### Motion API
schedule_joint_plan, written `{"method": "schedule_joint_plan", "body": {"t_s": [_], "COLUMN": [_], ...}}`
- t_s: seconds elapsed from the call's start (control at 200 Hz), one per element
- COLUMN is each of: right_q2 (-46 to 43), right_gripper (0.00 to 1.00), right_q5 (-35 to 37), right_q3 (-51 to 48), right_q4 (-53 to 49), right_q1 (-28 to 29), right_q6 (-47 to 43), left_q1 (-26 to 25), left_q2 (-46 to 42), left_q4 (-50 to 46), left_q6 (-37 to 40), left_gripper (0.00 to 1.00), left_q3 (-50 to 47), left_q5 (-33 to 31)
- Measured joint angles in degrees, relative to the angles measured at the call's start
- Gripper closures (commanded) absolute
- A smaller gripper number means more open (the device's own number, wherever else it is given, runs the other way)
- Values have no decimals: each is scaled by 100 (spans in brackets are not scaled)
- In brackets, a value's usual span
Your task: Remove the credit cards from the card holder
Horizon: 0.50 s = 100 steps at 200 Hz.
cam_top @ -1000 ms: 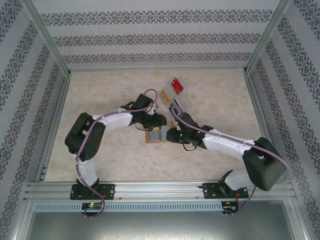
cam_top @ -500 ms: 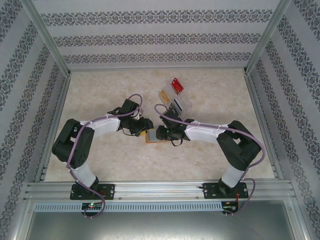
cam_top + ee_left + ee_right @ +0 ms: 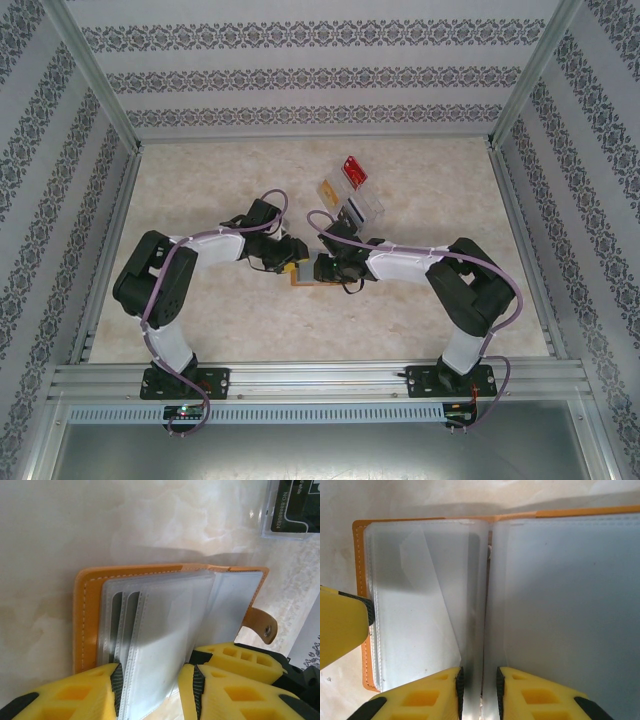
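Open on the bench (image 3: 200, 190) just beside the clear tray (image 3: 352, 200), the card holder (image 3: 312, 273) has its spine between the right gripper's part-open fingers, while the left gripper (image 3: 155, 690) straddles some pages (image 3: 160, 630), its grip unclear.

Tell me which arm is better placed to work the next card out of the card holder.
Right, probably. The right pincer brackets the spine of the card holder; the left pincer straddles several pages at its edge, better for steadying.
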Motion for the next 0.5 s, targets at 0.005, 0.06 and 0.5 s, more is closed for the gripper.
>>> {"method": "schedule_joint_plan", "body": {"t_s": [0.005, 0.06, 0.5], "right_q2": [0, 4, 13], "right_gripper": [74, 74, 74], "right_q5": [0, -20, -46], "right_q3": [0, 0, -2], "right_q4": [0, 4, 68], "right_q1": [0, -17, -59], "right_q6": [0, 0, 48], "left_q1": [0, 0, -46], "left_q2": [0, 20, 219], "left_q4": [-2, 0, -472], "left_q6": [0, 4, 457], "left_gripper": [56, 55, 52], "left_q3": [0, 26, 417], "left_q5": [2, 20, -52]}}
